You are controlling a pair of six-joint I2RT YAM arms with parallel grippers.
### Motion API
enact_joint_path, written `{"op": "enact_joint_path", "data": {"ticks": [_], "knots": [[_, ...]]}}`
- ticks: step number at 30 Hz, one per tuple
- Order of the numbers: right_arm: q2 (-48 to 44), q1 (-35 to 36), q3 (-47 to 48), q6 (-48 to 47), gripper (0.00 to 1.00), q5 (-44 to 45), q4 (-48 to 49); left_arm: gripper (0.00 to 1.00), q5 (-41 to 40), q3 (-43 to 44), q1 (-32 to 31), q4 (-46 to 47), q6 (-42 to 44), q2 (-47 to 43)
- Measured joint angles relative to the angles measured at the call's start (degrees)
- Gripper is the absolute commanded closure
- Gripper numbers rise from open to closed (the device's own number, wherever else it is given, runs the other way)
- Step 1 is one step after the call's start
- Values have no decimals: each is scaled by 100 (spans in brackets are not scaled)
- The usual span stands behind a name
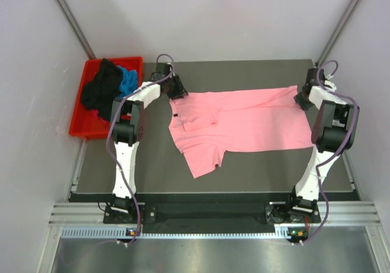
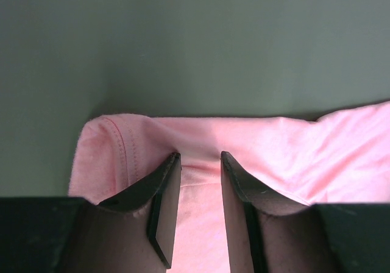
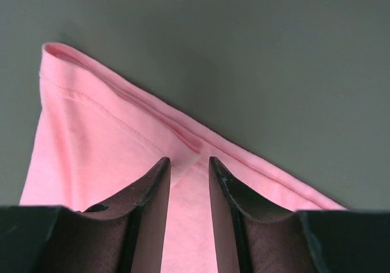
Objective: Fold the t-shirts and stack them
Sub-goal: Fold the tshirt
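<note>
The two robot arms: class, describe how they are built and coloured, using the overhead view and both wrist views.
Each arm has white links joined by black joint housings, on a black base at the table's near edge. The left arm and right arm each carry a looping grey-purple cable. Each pincer, left and right, has two dark, flat, tapering fingers.

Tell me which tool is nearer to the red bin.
Left. The left tool is at the pink t-shirt's left end, beside the red bin; the right tool is at the shirt's far right end.

Pink t-shirt (image 1: 244, 124) spread btwn both end effectors, far edge.
</note>
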Motion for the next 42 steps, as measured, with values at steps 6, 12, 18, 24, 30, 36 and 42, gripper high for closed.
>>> {"op": "enact_joint_path", "data": {"ticks": [6, 12, 18, 24, 30, 36, 42], "knots": [[138, 0, 9, 2, 73, 24, 50, 61, -9, 0, 0, 2, 0, 2], [155, -13, 9, -101, 100, 118, 52, 61, -37, 11, -2, 0, 2, 7], [155, -26, 9, -389, 100, 317, 144, 61, -179, 295, -2, -57, 39, 173], [153, -42, 0, -647, 100, 411, 245, 61, -372, 540, -9, -170, 127, 289], [153, -46, -55, -776, 100, 389, 433, 61, -459, 616, -17, -247, 138, 323], [151, -48, -149, -804, 100, 402, 533, 60, -516, 767, -20, -369, 151, 374], [122, -48, -192, -844, 100, 417, 575, 60, -636, 977, -17, -439, 190, 487]]}}
